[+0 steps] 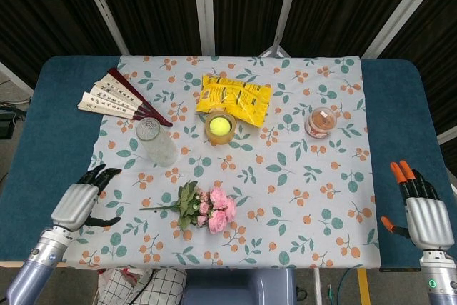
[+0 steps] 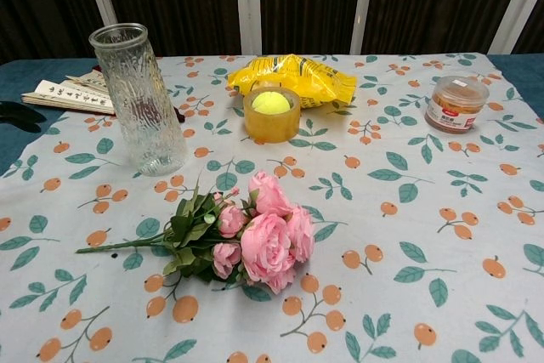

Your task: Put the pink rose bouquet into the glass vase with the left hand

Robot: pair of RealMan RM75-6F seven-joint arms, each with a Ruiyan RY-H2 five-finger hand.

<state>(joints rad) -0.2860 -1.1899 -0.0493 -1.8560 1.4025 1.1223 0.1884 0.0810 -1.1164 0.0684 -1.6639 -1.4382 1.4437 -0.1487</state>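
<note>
The pink rose bouquet (image 1: 203, 207) (image 2: 246, 234) lies flat on the floral cloth near the front, blooms to the right, thin green stem pointing left. The glass vase (image 1: 156, 141) (image 2: 140, 99) stands upright behind it, left of centre. My left hand (image 1: 84, 201) hovers over the cloth's left edge, left of the stem tip, fingers apart and holding nothing. In the chest view only its dark fingertips (image 2: 19, 115) show at the left border. My right hand (image 1: 423, 211) is at the table's front right corner, fingers extended, empty.
A folded fan (image 1: 118, 98) lies at the back left. A yellow snack bag (image 1: 234, 98) and a tennis ball in a tape roll (image 1: 220, 127) sit behind the bouquet. A small lidded jar (image 1: 320, 122) stands at the right.
</note>
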